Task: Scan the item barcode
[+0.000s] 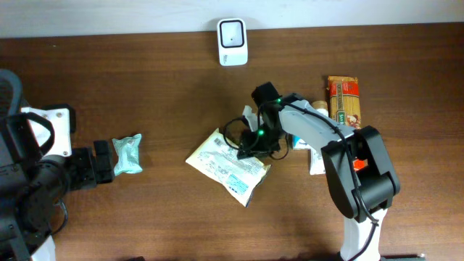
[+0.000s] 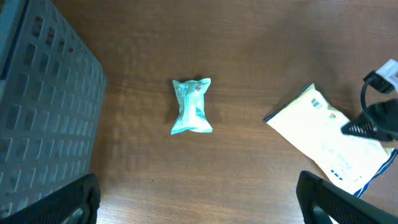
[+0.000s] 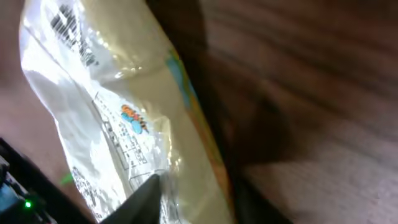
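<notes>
Right gripper (image 1: pixel 255 142) sits down on the white bag (image 1: pixel 225 165) mid-table, one finger (image 3: pixel 146 196) touching the crinkled plastic; the jaws are partly open and still closing; can't tell if the bag is actually held. Left gripper (image 2: pixel 198 186) is spread wide and holds nothing, with a teal packet (image 2: pixel 192 106) lying ahead of it and a grey crate (image 2: pixel 43 118) off to one side. Scanner (image 1: pixel 232 41) stands at the far table edge, well apart from the bag. Pasta pack (image 1: pixel 343 98) lies near the right arm.

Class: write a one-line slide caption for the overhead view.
Right hand at the white packet; open left hand beside a teal pouch; white scanner at the back.
</notes>
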